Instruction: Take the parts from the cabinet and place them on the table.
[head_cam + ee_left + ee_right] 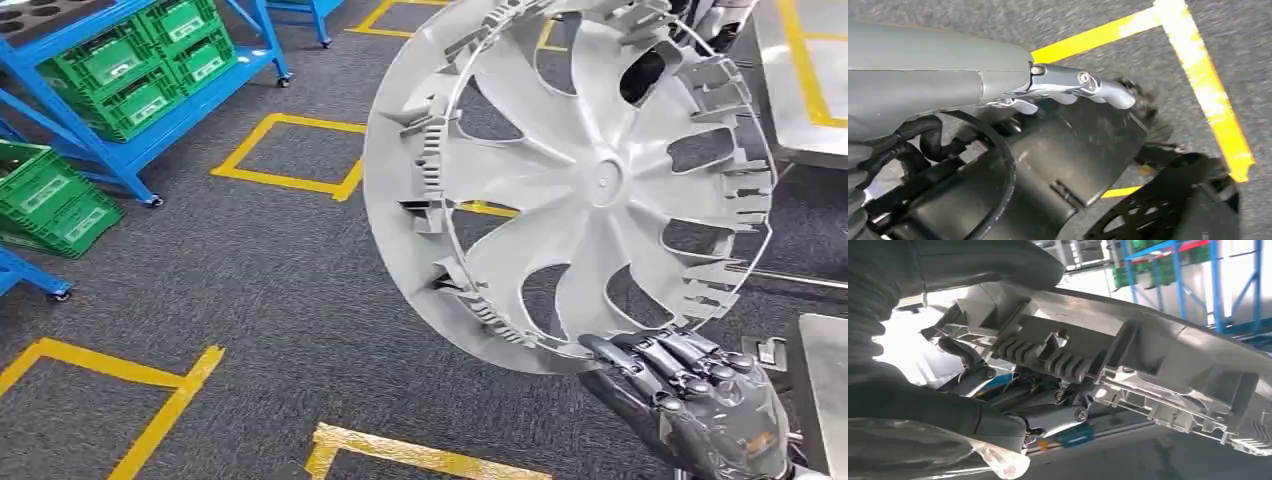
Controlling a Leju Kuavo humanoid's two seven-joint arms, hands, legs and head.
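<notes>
Grey plastic fills the middle of what we see from the head: a large wheel cover [590, 180], round and spoked, with a wire ring and rows of clips around its inner rim, is held up in the air over the dark carpeted floor [280, 290]. Our right hand [700, 400] grips it at its lower edge, the dark fingers [665, 355] curled over the rim from below, and the cover stands tilted with its inner face turned toward us. In the right wrist view we see that same rim close up, its ribbed clips [1058, 357] and wire ring pressed against the hand, with the thick grey thumb [983, 262] lying over the edge. The left hand [1068, 90] hangs low above the carpet; in the left wrist view we see silver and grey fingers [1113, 95] stretched forward with nothing in them, though we cannot tell how far apart they are. Yellow tape lines [290, 180] mark out squares on the floor beneath and beside the cover. To the left stands a blue wheeled rack [130, 150] carrying green crates [150, 60], with more green crates [50, 200] lower down near the edge. At the right, a metal table surface [800, 90] lies behind the cover, and another metal corner [825, 390] sits just beside the right hand.
</notes>
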